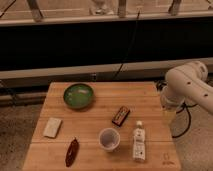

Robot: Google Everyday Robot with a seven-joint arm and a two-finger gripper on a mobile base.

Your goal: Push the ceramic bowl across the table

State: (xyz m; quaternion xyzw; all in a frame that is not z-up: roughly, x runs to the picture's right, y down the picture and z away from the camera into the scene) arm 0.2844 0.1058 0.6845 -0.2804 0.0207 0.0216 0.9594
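One table (92,120) carries six things, one of each kind: one green bowl (78,95), one whitish cup (109,138), one white bottle (139,143), one brown bar (120,115), one pale block (52,127) and one dark red pod (72,151). There is one robot arm (189,85), with one gripper (169,114) hanging just beside the table's right edge.

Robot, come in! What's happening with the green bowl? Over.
Gripper open, beside table right edge. Ceramic bowl untouched, far-left corner. Snack bar near the path.
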